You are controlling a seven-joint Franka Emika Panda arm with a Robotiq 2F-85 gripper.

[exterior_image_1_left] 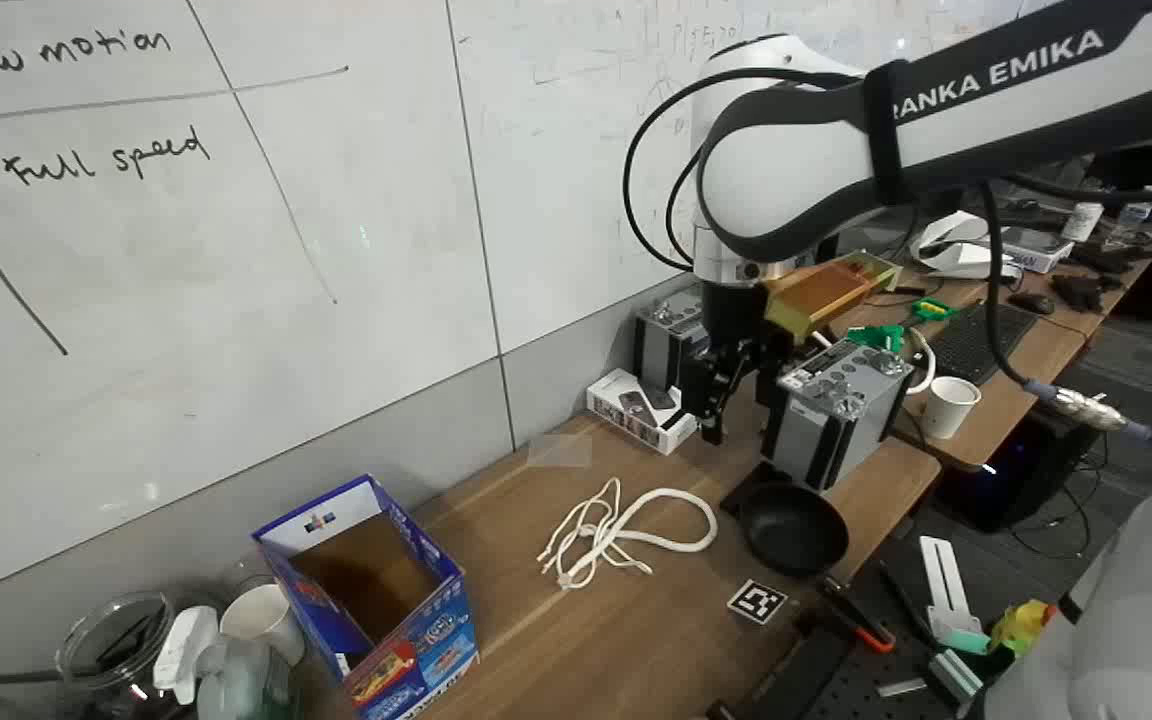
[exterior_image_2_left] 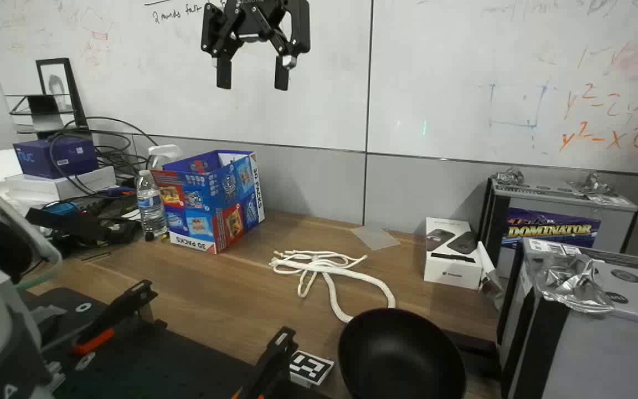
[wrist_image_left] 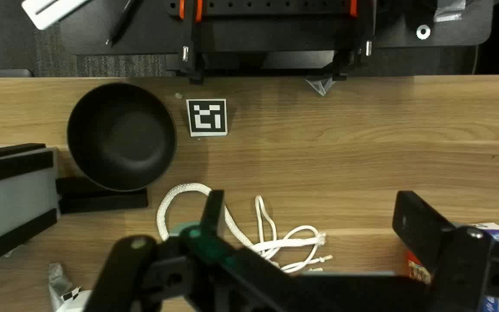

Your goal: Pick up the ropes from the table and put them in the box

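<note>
Table [wrist_image_left: 362,164]; box [wrist_image_left: 418,269] seemingly obscured, wrist view only

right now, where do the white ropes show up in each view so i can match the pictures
In an exterior view: the ropes, below centre, slightly right.
In an exterior view: the ropes, below centre, near mid-width.
Wrist view: the ropes, lower middle, partly hidden by the open jaws.
Shared landmark: the black bowl, visible in all three.

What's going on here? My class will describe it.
A white-and-black robot arm holds its open black two-fingered gripper above the brown wood-grain table, gripping nothing. White cord ropes lie in loose, tangled loops on the table, outside the open-topped blue cardboard box. Boxing the ropes seems to be the job, not yet done.
</note>
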